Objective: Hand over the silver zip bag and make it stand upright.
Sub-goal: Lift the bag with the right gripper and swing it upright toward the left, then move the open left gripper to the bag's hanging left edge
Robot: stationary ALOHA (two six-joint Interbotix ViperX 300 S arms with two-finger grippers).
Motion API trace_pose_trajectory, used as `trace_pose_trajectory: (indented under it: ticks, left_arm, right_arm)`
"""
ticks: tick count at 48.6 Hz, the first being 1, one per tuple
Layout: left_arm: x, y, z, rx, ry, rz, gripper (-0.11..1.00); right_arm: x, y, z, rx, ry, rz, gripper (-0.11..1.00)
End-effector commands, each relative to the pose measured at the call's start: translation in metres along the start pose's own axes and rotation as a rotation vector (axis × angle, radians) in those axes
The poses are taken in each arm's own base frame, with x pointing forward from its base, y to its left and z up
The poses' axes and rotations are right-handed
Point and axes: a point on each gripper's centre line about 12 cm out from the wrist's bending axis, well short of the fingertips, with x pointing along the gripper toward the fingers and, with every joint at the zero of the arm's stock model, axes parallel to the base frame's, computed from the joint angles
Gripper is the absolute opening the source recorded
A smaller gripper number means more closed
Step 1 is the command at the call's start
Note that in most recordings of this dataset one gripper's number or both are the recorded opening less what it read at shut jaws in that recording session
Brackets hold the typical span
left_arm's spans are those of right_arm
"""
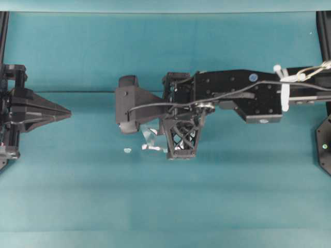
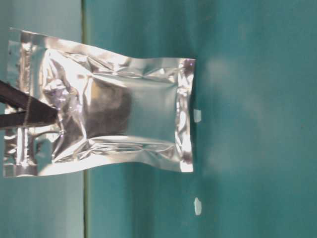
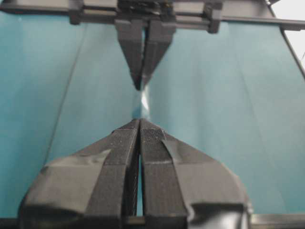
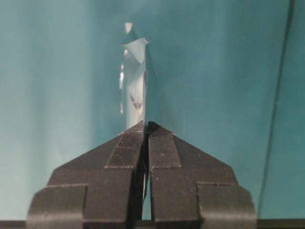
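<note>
No legible text, label, brand, number or sign in any view; the bag [image 2: 114, 109] shows bare foil only; the arms and table carry no readable markings.

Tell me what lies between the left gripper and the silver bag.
Overhead, teal table with a small white scrap on it separates the shut left gripper from the silver bag, which the right gripper pinches.

bag [image 1: 150, 139] mostly hidden under right claw [image 1: 135, 120], left claw [image 1: 64, 112] well apart

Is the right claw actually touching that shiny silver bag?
Touching. In the right wrist view the right gripper is pinched shut on the silver zip bag, whose edge runs between its fingertips.
</note>
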Motion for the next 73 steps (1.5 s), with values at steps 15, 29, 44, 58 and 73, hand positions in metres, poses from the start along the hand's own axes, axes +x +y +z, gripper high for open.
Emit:
trace_pose_trajectory:
  ticks: [15,29,44,58,73]
  left_arm:
    - [0.003,0.005,0.0,-0.005,0.006,0.023,0.17]
    - [0.008,0.005,-0.019,-0.042,0.063,0.024,0.94]
    - [0.029,0.006,-0.06,-0.114,0.138,0.027,0.91]
    - [0.059,-0.001,-0.08,-0.097,0.145,-0.002,0.91]
    - [0.1,-0.006,-0.116,-0.106,0.188,-0.02,0.91]
  right_arm:
    - [-0.003,0.007,0.007,-0.037,-0.025,0.002,0.01]
    - [-0.001,0.008,0.007,-0.04,-0.023,0.001,0.01]
    - [0.001,0.008,0.006,-0.038,-0.017,0.003,0.01]
    - [0.004,0.007,0.005,-0.037,-0.009,0.001,0.01]
    - [0.007,0.007,0.005,-0.039,-0.006,0.0,0.01]
